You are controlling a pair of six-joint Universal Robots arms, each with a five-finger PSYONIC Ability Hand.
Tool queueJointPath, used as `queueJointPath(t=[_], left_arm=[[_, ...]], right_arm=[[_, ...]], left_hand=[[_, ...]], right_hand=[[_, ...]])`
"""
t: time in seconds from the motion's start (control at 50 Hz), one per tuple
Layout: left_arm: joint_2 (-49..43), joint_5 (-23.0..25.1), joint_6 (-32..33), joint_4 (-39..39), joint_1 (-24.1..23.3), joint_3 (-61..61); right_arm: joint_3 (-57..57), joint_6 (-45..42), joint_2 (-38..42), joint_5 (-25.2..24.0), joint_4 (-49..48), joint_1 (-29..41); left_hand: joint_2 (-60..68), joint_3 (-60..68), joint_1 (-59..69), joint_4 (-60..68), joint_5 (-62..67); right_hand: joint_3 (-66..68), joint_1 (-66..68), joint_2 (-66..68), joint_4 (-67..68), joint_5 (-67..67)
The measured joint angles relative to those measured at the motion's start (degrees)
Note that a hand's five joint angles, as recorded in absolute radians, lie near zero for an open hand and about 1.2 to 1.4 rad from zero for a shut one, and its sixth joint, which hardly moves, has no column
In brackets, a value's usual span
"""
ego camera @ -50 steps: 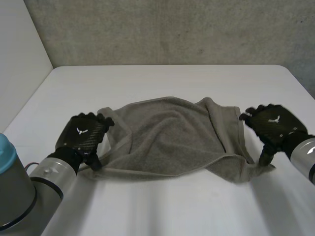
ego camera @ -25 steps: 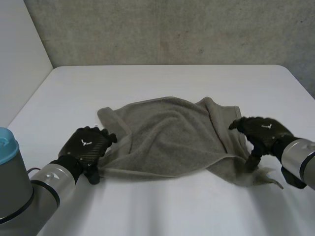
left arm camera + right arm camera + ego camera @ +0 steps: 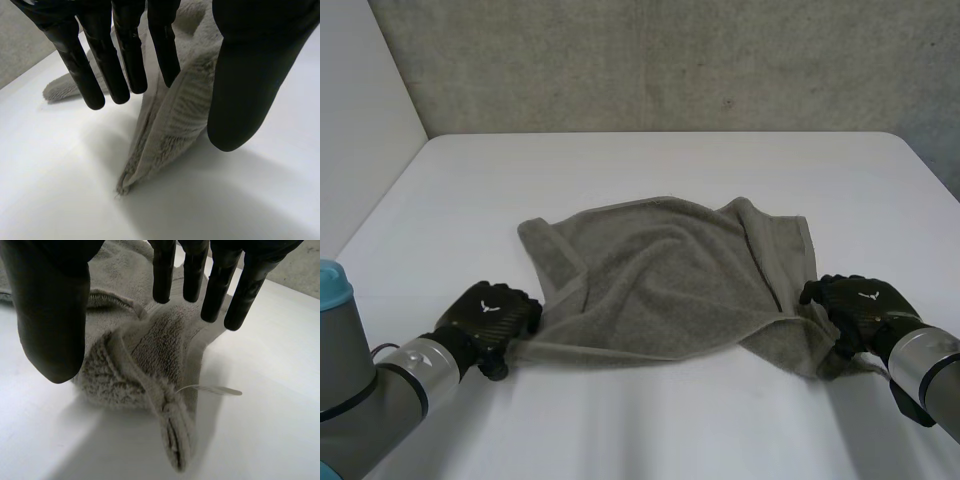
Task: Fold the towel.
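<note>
- Left hand (image 3: pixel 488 312) is placed low on the white table (image 3: pixel 650 160), at the near left corner of the towel (image 3: pixel 670 280). Its grey arm (image 3: pixel 390 380) comes in from the near left.
- In the left wrist view, a folded ridge of that corner is pinched between the straight fingers (image 3: pixel 125 55) and the thumb (image 3: pixel 250 75), so the towel is grasped. The tip of the corner rests on the table past the fingertips.
- Right hand (image 3: pixel 860 308) is set on the near right corner of the towel.
- In the right wrist view its fingers are held straight and the thumb is spread well apart from them. The corner is bunched under the palm between them, and the hand is read as released, not clamped on the cloth.
- A small white label (image 3: pixel 215 389) is seen sticking out of the bunched corner and lying on the table.
- The grey-brown towel is laid rumpled in the middle of the table. Its near edge is stretched between the two hands, and a fold is turned over near its right side.
</note>
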Motion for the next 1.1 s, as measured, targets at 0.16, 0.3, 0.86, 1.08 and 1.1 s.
queueJointPath(t=[0.16,0.3,0.86,1.08,1.1], left_arm=[[-1.1,-0.4,-0.4,1.2,0.9,-1.2],[-2.2,-0.4,-0.4,3.4,0.8,-2.0],[17.9,-0.9,-5.2,6.6,1.4,3.2],[22.1,-2.5,-11.3,-2.8,1.4,12.0],[21.3,-2.5,-10.9,-3.5,1.4,12.2]], right_arm=[[0.2,0.1,0.7,-0.3,-0.1,-0.6],[-0.3,0.2,2.9,-0.7,0.1,-1.3],[-9.4,-6.8,-17.6,-1.8,2.1,-4.6],[-24.0,-26.6,-19.5,-2.0,20.7,-3.8],[-24.5,-27.9,-18.5,-2.0,21.9,-3.7]], left_hand=[[4.0,4.1,4.1,4.0,4.2],[10.7,10.7,10.6,10.8,10.8],[31.5,31.5,29.8,31.7,30.7],[31.6,31.5,30.1,31.7,31.2],[31.6,31.5,30.2,31.7,31.2]], right_hand=[[10.7,10.3,10.8,10.1,9.5],[10.9,10.6,10.9,10.3,9.9],[53.8,53.5,54.3,53.6,52.7],[53.8,53.5,54.3,53.6,52.9],[53.8,53.5,54.3,53.6,52.9]])
